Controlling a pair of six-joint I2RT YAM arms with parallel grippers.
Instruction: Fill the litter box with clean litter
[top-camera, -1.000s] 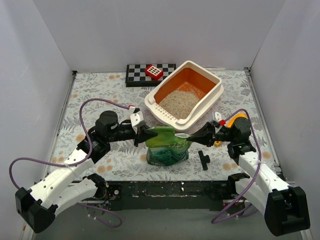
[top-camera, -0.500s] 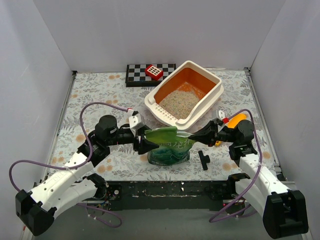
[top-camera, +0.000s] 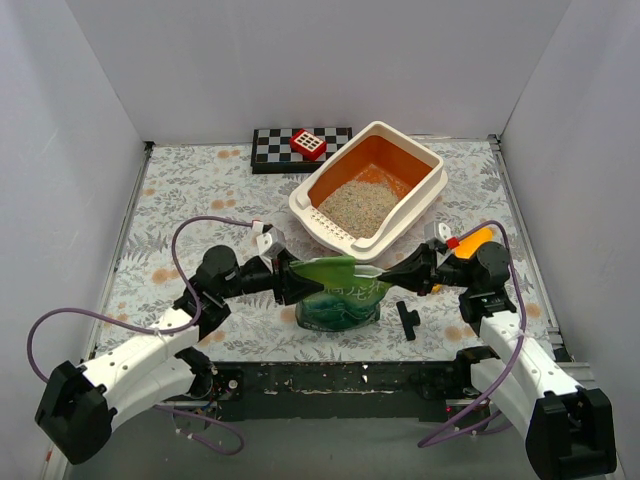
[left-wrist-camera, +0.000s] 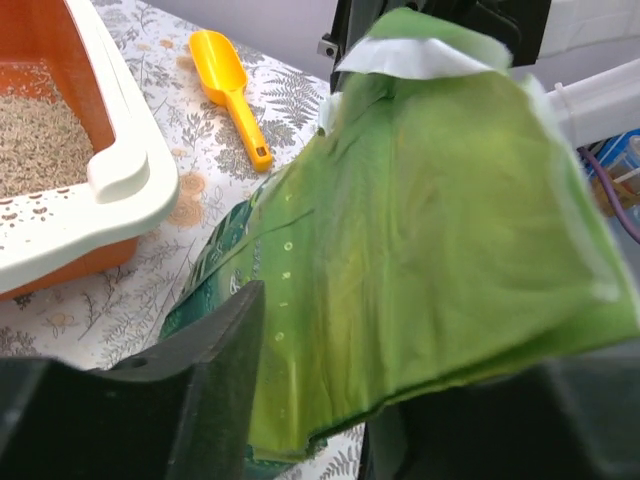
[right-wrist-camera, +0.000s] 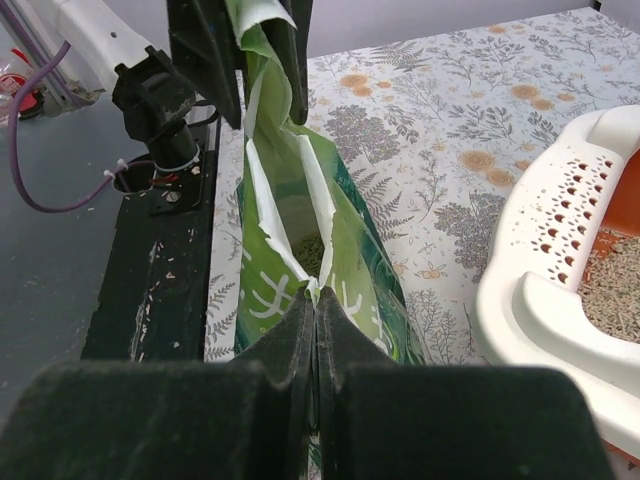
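Observation:
The litter box, cream rim and orange walls, stands at the back right with clean litter covering its floor. In front of it a green bag stands between my grippers. My left gripper is open, and the bag's left top edge hangs between its fingers. The right gripper is shut on the bag's right top corner, so the mouth gapes and granules show inside. The box rim and its litter lie behind the bag, toward the right.
An orange-yellow scoop lies beside my right arm, seen also as the scoop beyond the bag. A small black part lies right of the bag. A checkerboard with a red block sits at the back.
My left gripper went from shut to open and slid lower along the bag's left edge. The right gripper stayed shut on the bag and barely moved.

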